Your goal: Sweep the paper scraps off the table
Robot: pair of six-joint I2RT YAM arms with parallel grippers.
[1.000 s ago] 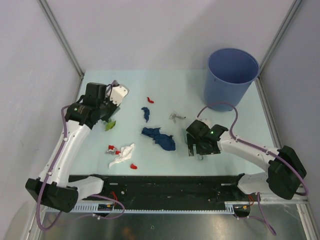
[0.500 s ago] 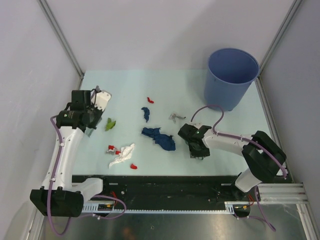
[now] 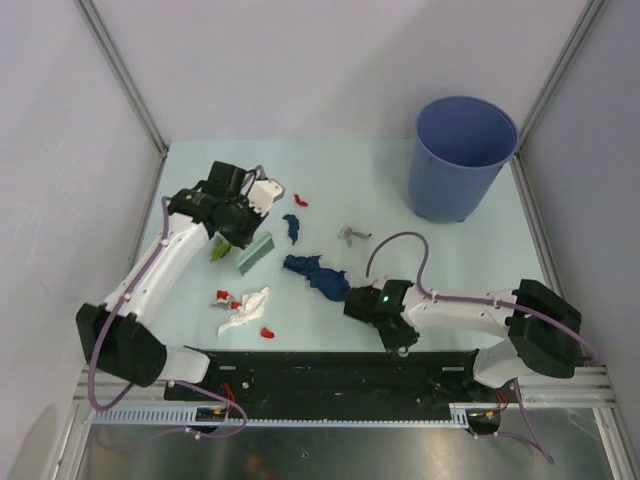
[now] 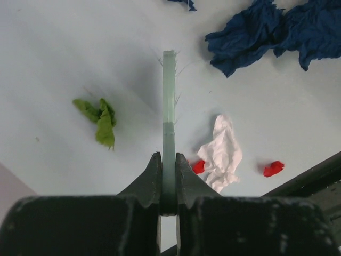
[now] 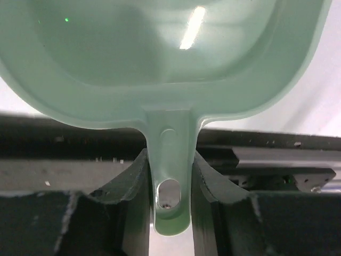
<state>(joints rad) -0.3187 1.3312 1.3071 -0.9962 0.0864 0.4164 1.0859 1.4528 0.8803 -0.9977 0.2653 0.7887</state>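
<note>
Setup step, I'd say: left gripper (image 4: 168,176) pinches brush (image 4: 169,90), right gripper (image 5: 169,186) hugs dustpan (image 5: 160,53) handle. Scraps (image 3: 318,275) sit mid-table (image 3: 480,250), unswept. Next needs brush lowered behind them, pan in front.

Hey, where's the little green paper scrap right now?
In the top view the green scrap lies on the left side of the table, just left of the brush, with the white crumple nearer the rail.
</note>
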